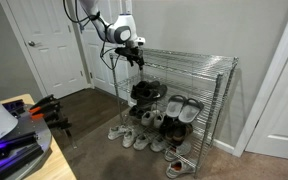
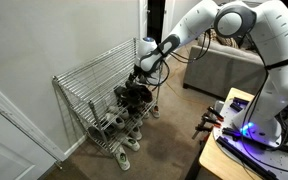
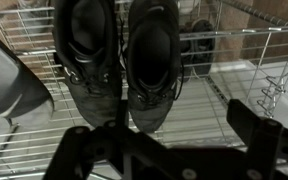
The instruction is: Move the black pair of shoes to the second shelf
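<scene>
While the gripper [image 3: 169, 140] hangs with its two dark fingers [image 3: 84, 150] spread wide and nothing between them, the black pair of shoes [image 3: 119, 60] lies just beyond their tips in the wrist view, clear of both. The two shoes sit close side by side, their long axes parallel and running straight away from the gripper. Their laced fronts appear to point toward it and their openings away. They rest flat on the wire grid of the second shelf [image 3: 199, 110]. In an exterior view the pair [image 1: 146, 92] sits at the shelf's end edge nearest the arm, below the gripper. Farther along the rack [image 1: 219, 80] stand shoes with pale linings [image 1: 184, 106].
</scene>
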You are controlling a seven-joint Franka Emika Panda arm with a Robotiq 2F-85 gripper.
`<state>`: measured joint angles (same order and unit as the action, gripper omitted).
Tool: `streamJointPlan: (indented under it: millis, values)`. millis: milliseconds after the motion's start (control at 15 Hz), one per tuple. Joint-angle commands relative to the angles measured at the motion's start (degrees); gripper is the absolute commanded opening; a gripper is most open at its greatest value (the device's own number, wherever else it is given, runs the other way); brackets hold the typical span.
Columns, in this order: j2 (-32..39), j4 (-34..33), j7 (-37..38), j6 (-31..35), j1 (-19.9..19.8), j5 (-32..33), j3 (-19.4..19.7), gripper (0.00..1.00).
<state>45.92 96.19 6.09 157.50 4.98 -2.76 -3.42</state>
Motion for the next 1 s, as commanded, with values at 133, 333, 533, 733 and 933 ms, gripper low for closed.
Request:
streamJointPlan:
  millis: [133,333,533,733,933]
  values:
    - [-7.7,4.8,2.9,-18.3,1.4,0.6,3.3,1.0]
    - [-8.6,4.5,2.9,-24.7,1.0,0.8,3.8,1.0]
    - [-10.1,4.8,2.1,-32.4,0.5,1.0,4.1,1.0]
    - [-12.4,5.8,1.2,-37.2,0.2,1.3,4.1,1.0]
    - [-14.5,7.2,0.9,-37.5,-0.2,0.5,3.7,1.0]
